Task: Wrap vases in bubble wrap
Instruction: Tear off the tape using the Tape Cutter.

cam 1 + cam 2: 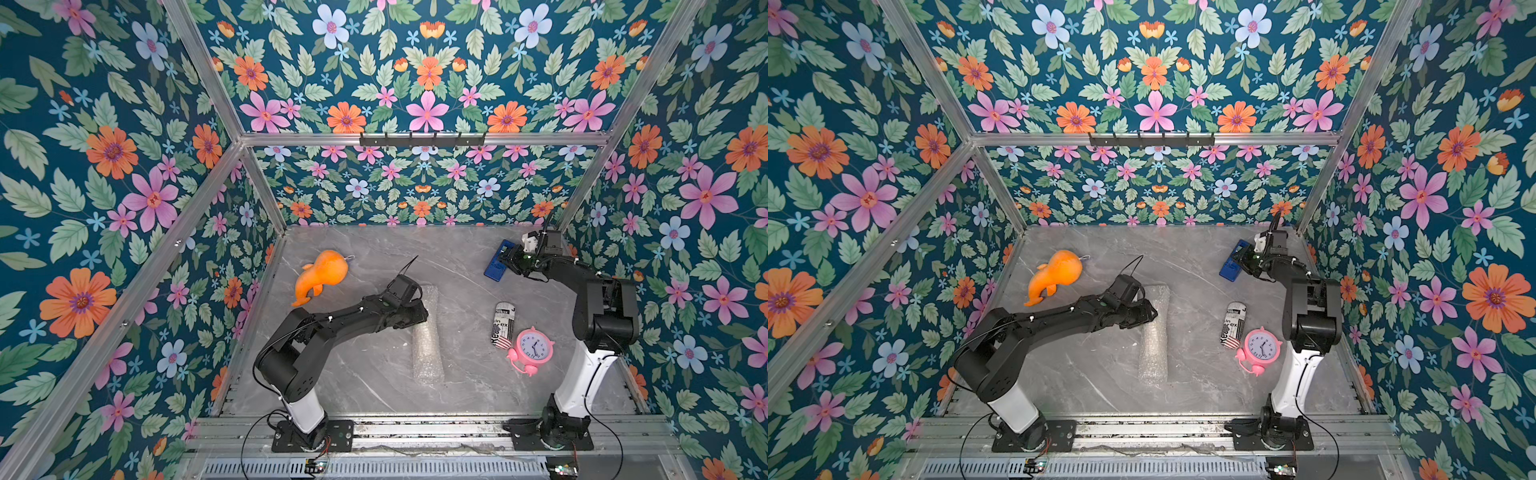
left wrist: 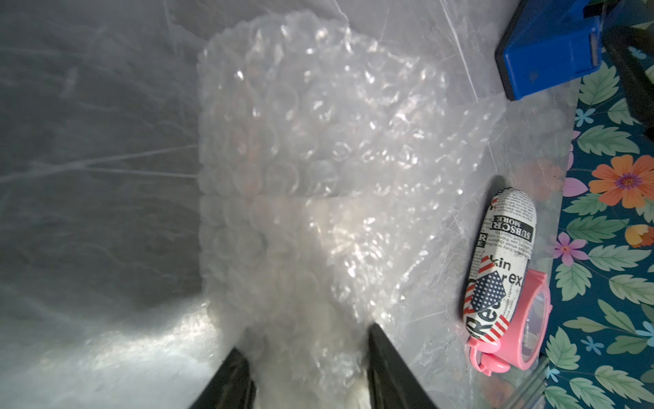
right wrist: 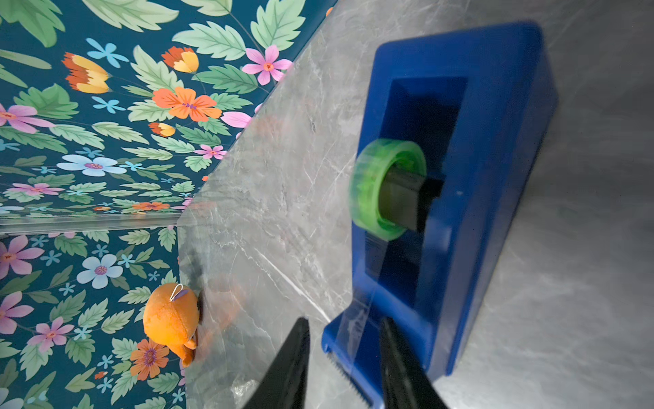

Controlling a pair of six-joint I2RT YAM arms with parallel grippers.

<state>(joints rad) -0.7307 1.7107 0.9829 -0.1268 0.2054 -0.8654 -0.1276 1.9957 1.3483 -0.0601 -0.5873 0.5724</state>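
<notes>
We find the left jaws part-way closed on the bubble wrap (image 2: 304, 148), one on each flank of the roll, with film filling the gap between them. The vase (image 2: 329, 237) shows only as a pale shape through the film; we judge that it lies inside the roll. The right jaws stand open astride the cutter end of the tape dispenser (image 3: 495, 177), with the free strip of tape between them and a clear gap on one side. They grip nothing that we can see.

In both top views the roll lies at the centre of the desk (image 1: 353, 374), running from 12 to 6 o'clock, with the left jaws near its 12 o'clock end. The dispenser stands at 1 o'clock, well apart from the roll.

Judgement: the rolling looks complete, and the step in hand is fetching tape to seal the seam. The next move calls for the right jaws to close on the strip alone, draw it out and tear it on the teeth, while the left jaws pin the roll against springing open.
</notes>
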